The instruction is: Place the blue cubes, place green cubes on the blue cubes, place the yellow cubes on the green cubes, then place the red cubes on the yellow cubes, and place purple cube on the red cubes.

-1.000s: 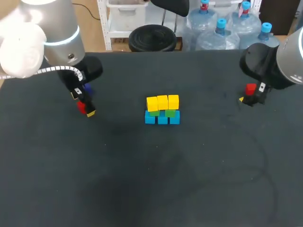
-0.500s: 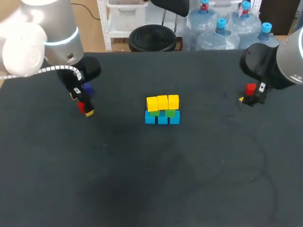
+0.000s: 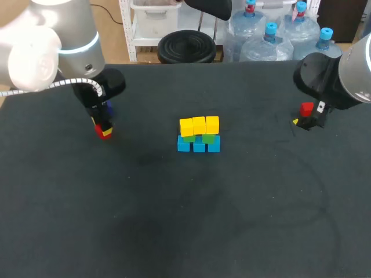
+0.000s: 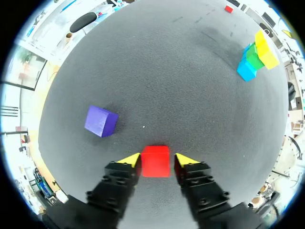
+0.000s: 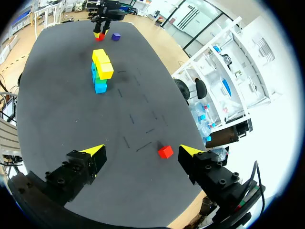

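Matt black cloth, by the look of it, on the table point(image 3: 191, 231), finely grainy and streaked with dark scuffs. Red cube point(image 4: 155, 161) and purple cube point(image 4: 100, 121) look smooth, dull, plastic-like. Left gripper point(image 4: 157, 160) has matt black housing. Left arm point(image 3: 58, 29) is glossy white with satin silver.

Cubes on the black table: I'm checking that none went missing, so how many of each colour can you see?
Blue cubes: 3
Green cubes: 2 visible
Yellow cubes: 3
Red cubes: 2
Purple cube: 1
Total: 11 visible
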### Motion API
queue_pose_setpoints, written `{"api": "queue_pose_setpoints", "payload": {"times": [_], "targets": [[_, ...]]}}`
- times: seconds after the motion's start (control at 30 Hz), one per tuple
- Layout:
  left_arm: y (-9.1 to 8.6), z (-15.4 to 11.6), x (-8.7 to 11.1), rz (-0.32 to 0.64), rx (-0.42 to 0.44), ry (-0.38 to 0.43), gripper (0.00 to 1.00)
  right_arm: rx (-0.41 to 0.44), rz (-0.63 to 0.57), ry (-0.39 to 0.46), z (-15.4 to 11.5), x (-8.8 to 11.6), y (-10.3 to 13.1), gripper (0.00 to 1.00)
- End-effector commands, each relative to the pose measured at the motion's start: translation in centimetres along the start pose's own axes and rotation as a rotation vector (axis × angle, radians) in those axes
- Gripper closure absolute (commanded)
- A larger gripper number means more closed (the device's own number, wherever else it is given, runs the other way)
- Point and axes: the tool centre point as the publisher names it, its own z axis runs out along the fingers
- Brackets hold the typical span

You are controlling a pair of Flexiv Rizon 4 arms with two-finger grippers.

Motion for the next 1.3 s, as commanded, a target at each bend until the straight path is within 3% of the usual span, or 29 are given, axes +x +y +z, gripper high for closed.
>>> {"api": "queue_pose_setpoints", "payload": {"times": [0.03, 0.2, 0.57, 0.97, 1.3], "targets": [[-0.1, -0.2, -0.2, 0.009, 0.007, 0.007, 1.0, 0.009, 0.002, -0.003, 0.0, 0.1, 0.2, 0.0], [-1.4, -0.8, -0.2, 0.055, 0.02, 0.009, 1.0, 0.009, 0.002, -0.003, 0.0, 0.1, 0.2, 0.0], [-5.6, -4.4, -1.8, 0.251, -0.013, -0.009, 1.0, 0.009, 0.002, -0.003, 0.0, 0.1, 0.2, 0.0], [-8.9, -10.6, -4.9, 0.373, -0.017, -0.069, 1.0, 0.009, 0.002, -0.003, 0.0, 0.1, 0.2, 0.0], [-12.2, -12.4, -8.5, 0.421, -0.023, -0.059, 1.0, 0.009, 0.002, -0.003, 0.0, 0.1, 0.2, 0.0]]}}
